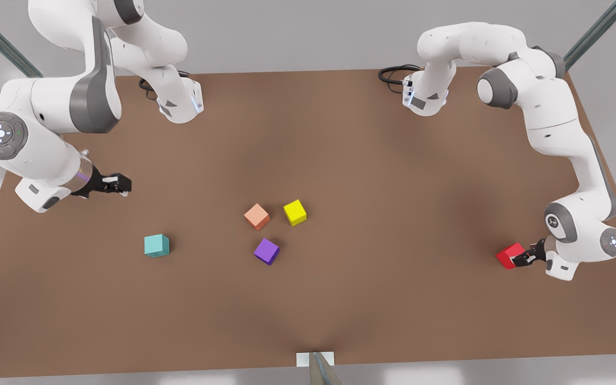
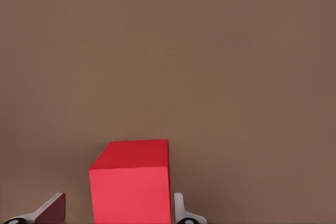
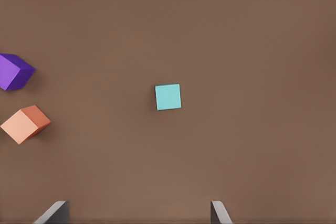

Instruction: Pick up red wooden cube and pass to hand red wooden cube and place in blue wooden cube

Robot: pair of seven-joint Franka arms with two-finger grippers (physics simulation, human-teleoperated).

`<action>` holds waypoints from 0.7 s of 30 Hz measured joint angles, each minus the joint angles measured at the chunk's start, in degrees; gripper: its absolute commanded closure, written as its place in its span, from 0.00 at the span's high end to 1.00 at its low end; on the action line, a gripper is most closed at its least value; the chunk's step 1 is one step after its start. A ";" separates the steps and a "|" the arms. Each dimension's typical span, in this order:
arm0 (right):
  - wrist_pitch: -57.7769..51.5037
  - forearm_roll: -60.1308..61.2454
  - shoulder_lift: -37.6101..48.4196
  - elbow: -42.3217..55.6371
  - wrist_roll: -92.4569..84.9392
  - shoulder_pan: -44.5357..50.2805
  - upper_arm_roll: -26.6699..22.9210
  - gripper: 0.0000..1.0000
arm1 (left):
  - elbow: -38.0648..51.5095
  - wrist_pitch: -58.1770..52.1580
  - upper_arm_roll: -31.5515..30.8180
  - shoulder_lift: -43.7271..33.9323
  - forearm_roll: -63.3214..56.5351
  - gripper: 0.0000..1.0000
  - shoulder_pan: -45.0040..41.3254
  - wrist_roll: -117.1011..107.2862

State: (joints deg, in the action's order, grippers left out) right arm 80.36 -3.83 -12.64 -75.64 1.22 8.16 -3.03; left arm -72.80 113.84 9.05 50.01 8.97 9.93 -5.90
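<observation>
Red wooden cube (image 2: 131, 182) base and purple cube (image 3: 14, 71) side, cut off by picture edges.

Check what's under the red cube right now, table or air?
The red wooden cube sits between the left pincer fingers, with the brown table around it. Its underside is hidden, so contact or a gap cannot be told. The right pincer waits above the blue wooden cube.

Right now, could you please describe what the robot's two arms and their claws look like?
Both arms are glossy white with rounded grey joint sections and round end caps bearing small light markings. Black cables loop beside each base on the brown table. The left claw and the right claw are black, with pale grey fingertips in the wrist views.
</observation>
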 measured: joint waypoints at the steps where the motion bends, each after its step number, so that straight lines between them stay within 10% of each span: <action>1: 0.03 0.15 -0.12 0.01 0.01 -0.14 -0.02 1.00 | 0.00 0.10 0.00 0.04 -0.01 1.00 0.00 -0.16; 21: -0.21 1.35 -0.31 -0.23 0.19 -0.43 -0.04 1.00 | 0.02 2.20 -0.20 4.15 -0.34 0.97 -0.60 -1.95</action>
State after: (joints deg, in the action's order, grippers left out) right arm 80.16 -2.49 -12.95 -75.87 1.41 7.73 -3.06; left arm -72.78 116.04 8.85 54.15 8.63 9.33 -7.85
